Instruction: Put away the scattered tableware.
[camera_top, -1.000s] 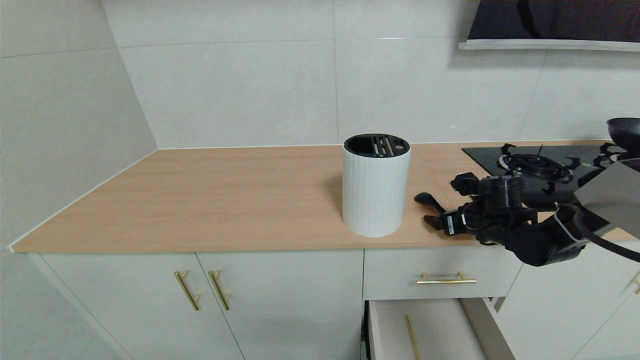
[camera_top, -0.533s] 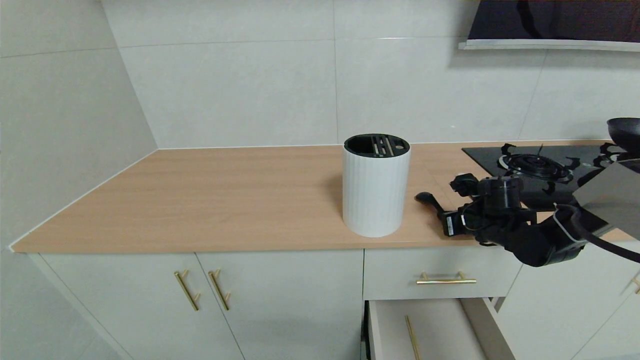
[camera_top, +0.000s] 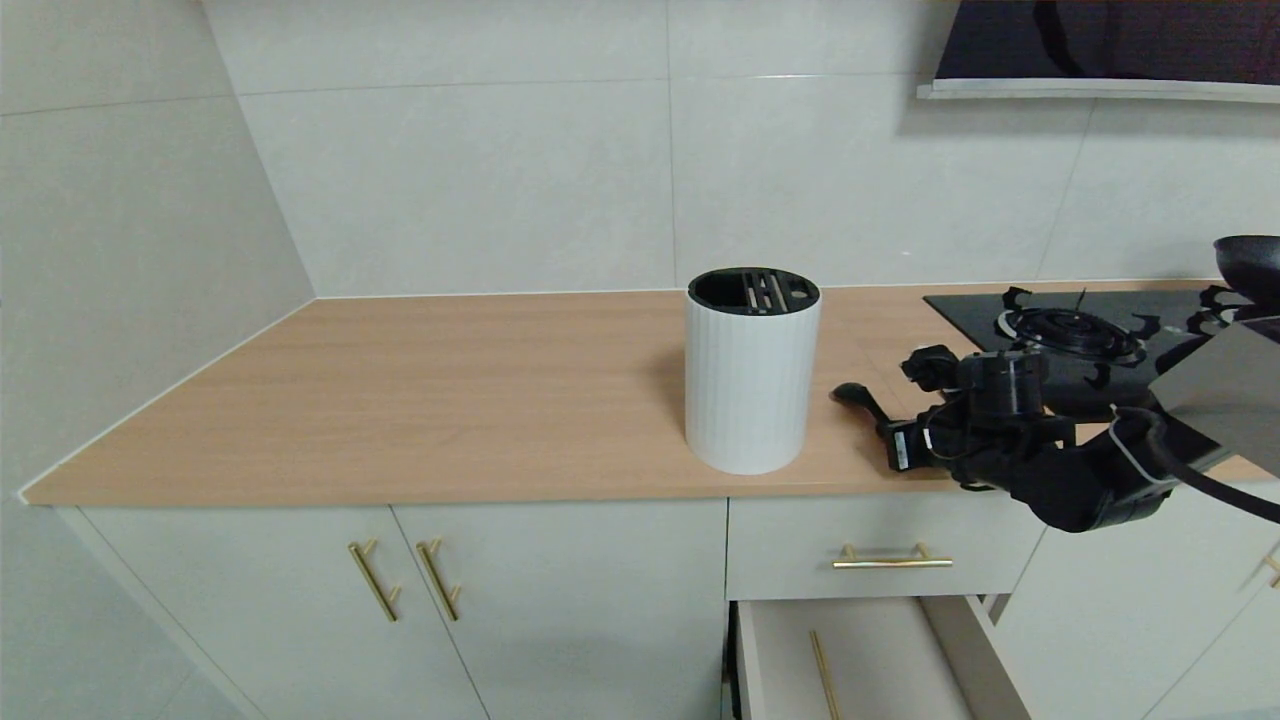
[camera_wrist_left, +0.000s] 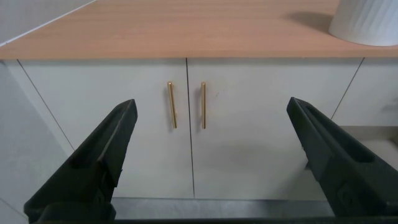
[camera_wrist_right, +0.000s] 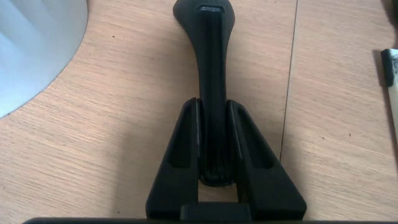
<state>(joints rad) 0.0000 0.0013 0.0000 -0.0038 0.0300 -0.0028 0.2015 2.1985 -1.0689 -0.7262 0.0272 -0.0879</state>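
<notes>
A black utensil handle (camera_top: 853, 396) lies flat on the wooden countertop (camera_top: 450, 390), just right of the white ribbed utensil holder (camera_top: 752, 385). My right gripper (camera_top: 886, 432) is low over the counter and shut on this handle (camera_wrist_right: 211, 68), with both fingers (camera_wrist_right: 186, 134) pressed against its sides. The holder's curved wall (camera_wrist_right: 31, 50) is close beside the handle's far end. The wider end of the utensil is in view ahead of the fingers. My left gripper (camera_wrist_left: 211, 109) is open and empty below counter height, facing the cabinet doors (camera_wrist_left: 249, 143).
A drawer (camera_top: 850, 650) stands pulled out under the counter, below my right arm. The gas hob (camera_top: 1075, 330) and a dark pan (camera_top: 1250, 260) are at the right. A slim pale item with a dark tip (camera_wrist_right: 390, 71) lies beside the held handle. The holder's base (camera_wrist_left: 370, 22) is on the counter.
My right gripper's fingers, spread open a second ago, have closed on the black handle. The holder and the handle stay in place.
</notes>
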